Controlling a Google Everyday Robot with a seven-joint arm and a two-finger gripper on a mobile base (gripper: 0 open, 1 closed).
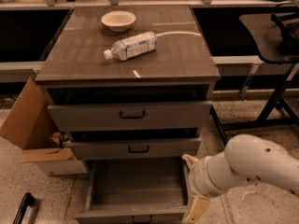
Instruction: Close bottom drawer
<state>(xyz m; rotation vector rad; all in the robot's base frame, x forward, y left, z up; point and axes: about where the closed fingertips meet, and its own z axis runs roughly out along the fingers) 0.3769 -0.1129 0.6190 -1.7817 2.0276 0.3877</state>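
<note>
bottom drawer point(135, 188) front cut off, pincer point(189, 186) beside
</note>
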